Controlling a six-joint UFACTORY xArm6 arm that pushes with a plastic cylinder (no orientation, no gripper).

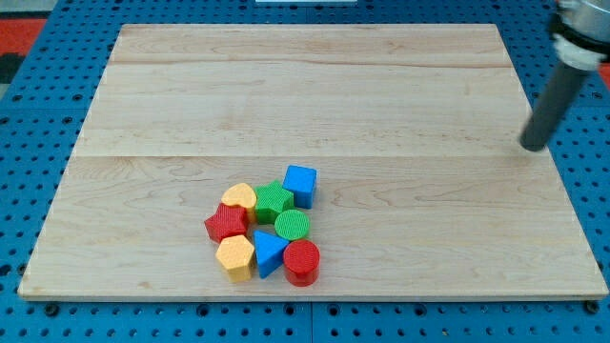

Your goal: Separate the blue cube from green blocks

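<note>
The blue cube (300, 184) sits at the upper right of a tight cluster of blocks near the view's bottom centre. It touches a green star-like block (274, 202) on its lower left. A green cylinder (293, 226) lies just below them. My tip (532, 146) is far off at the view's right, well above and right of the cluster, touching no block.
The cluster also holds a yellow heart-like block (239, 197), a red star-like block (227, 223), a yellow hexagonal block (235, 255), a blue triangular block (268, 252) and a red cylinder (302, 262). The wooden board (305, 95) lies on a blue pegboard (29, 95).
</note>
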